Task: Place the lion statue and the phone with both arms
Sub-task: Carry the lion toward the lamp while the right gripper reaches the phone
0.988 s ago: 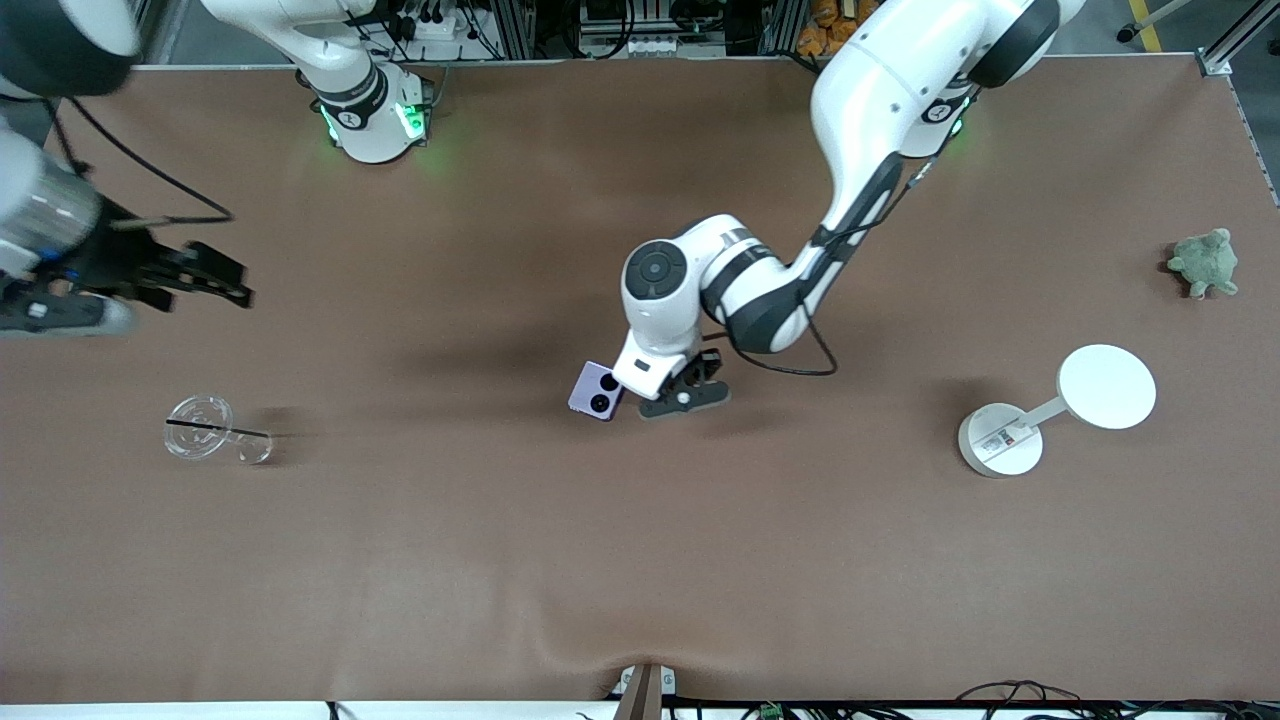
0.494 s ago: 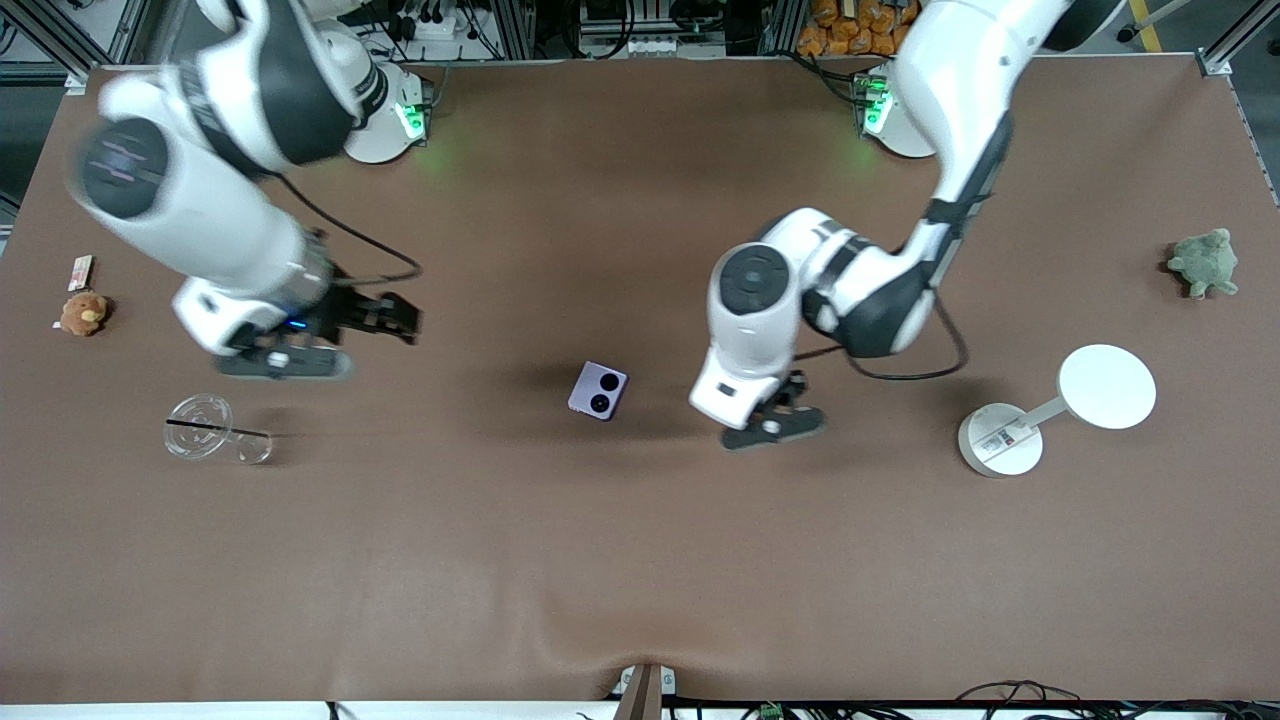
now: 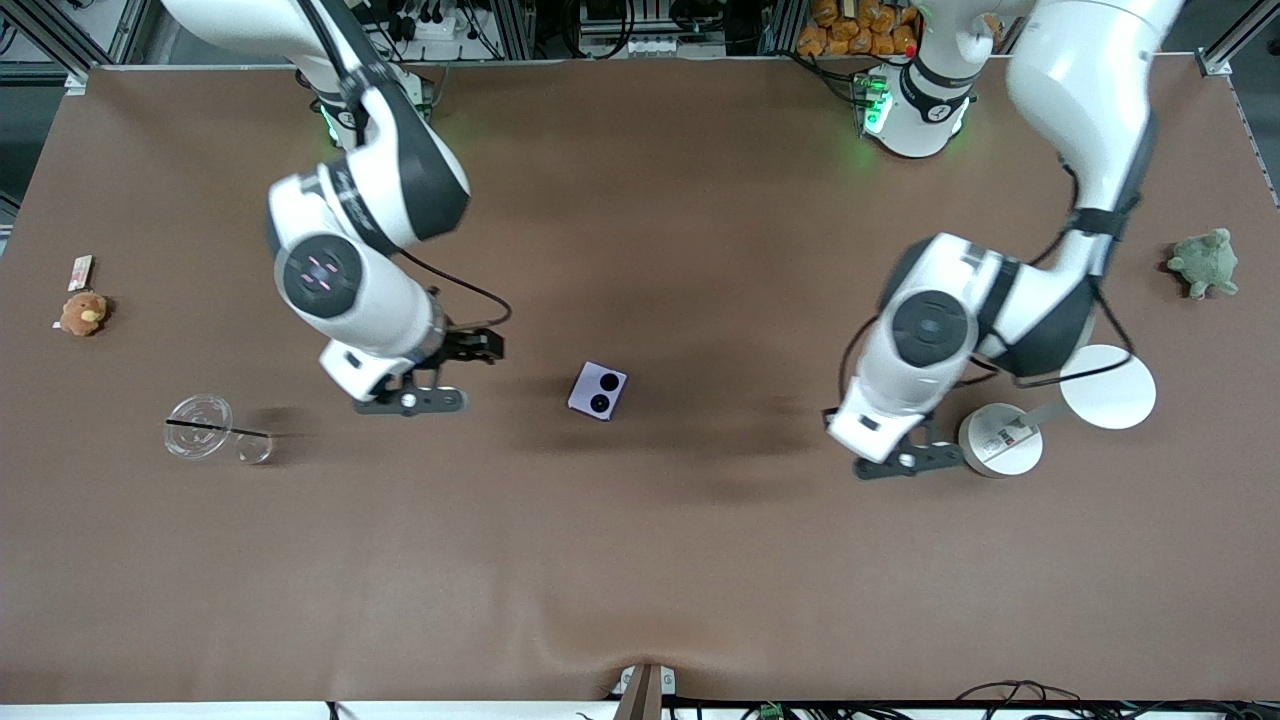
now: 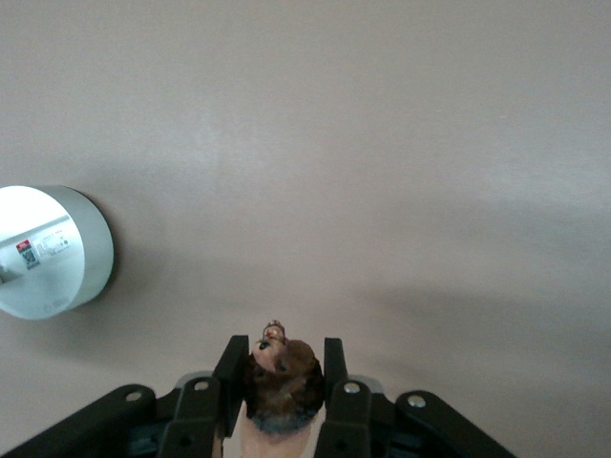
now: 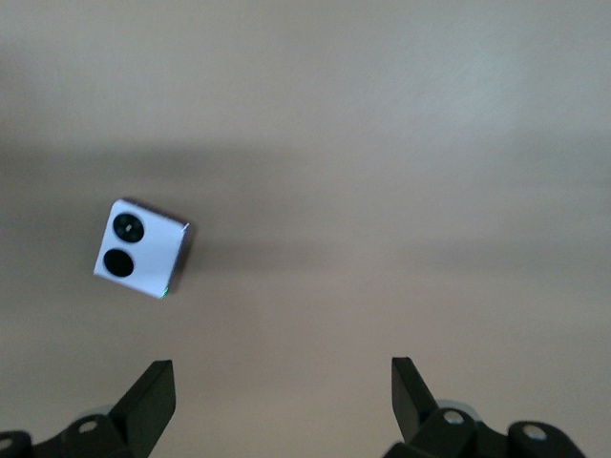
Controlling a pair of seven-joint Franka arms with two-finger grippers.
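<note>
While both my arms reach out from their bases along the top edge of the front view, the brown counter (image 3: 640, 560) fills nearly the whole frame beneath them. My left arm (image 3: 1080, 110) rises high from its base, folds at the elbow and drops its wrist into the middle band of the frame at its own end of the counter. My right arm (image 3: 380, 180) bends down the same way at the right arm's end.

A white stand (image 3: 1000, 440) with a round base and a flat disc on a stalk sits just beside my left claw (image 3: 905, 462). The phone (image 3: 598, 391) lies flat on the counter at the centre of the frame, camera circles up, between my two claws and well apart from each.

My right claw (image 3: 478, 346) hangs over bare counter with its fingers spread wide and nothing between them; its wrist view shows the phone (image 5: 138, 250) off to one side. My left claw (image 4: 280, 358) is clamped narrow on the lion statue (image 4: 282, 377), which sits upright between the fingers above the counter.
</note>
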